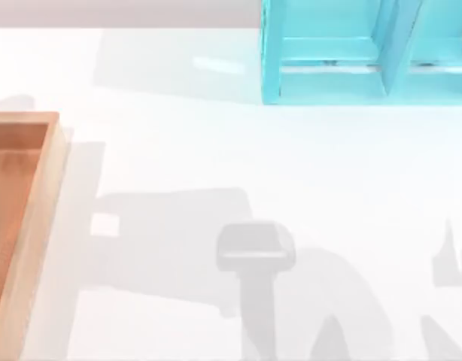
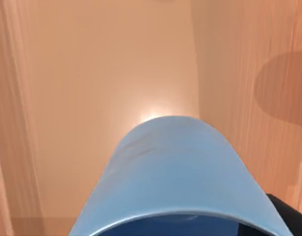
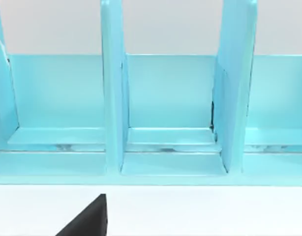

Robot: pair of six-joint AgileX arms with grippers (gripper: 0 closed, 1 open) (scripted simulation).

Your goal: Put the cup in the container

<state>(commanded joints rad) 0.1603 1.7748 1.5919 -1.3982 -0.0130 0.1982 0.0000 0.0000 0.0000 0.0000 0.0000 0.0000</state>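
small blue cup (image 2: 175,172) above the orange-brown container (image 1: 35,218) at the table's left edge

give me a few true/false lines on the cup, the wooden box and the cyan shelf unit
1. The cup is blue. True.
2. In the left wrist view the cup appears against the white table. False: orange-brown wood of the container lies behind it.
3. The container sits at the top view's left edge. True.
4. The cyan cabinet stands beside the container, touching it. False: it is at the far right, apart from it.
5. The cabinet has upright dividers forming compartments. True.
6. The cup stands inside a cabinet compartment. False: the compartments seen hold no cup.
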